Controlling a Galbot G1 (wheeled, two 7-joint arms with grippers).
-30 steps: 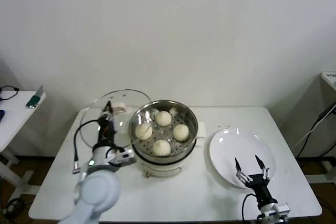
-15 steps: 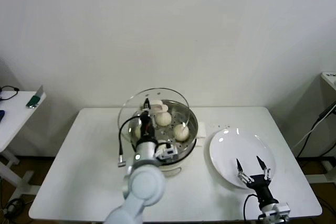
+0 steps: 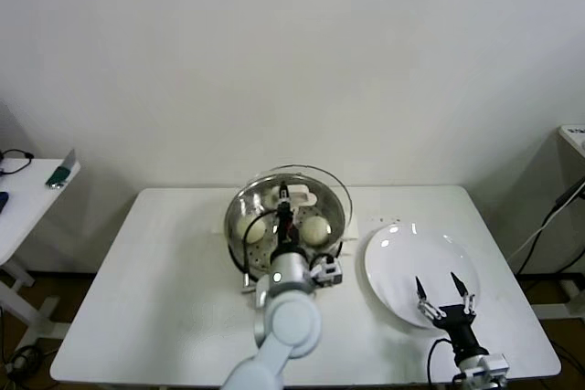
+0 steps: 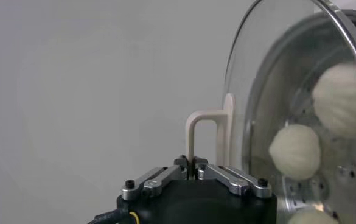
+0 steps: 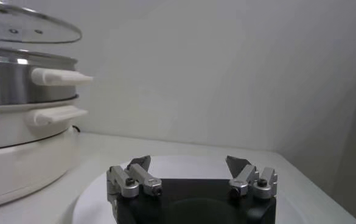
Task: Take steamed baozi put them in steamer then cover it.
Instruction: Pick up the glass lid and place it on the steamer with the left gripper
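Observation:
The steel steamer stands mid-table with cream baozi in its basket; my left arm hides some of them. My left gripper is shut on the white handle of the glass cover and holds it just over the steamer. In the left wrist view the gripper pinches the handle, and the cover shows baozi through it. My right gripper is open and empty over the white plate.
The right wrist view shows my open right gripper above the plate, with the steamer, its white base and the cover a little above the rim. A side table stands at far left.
My left gripper has carried the cover rightward from the steamer's left side to directly above the steamer. The right arm has hardly moved.

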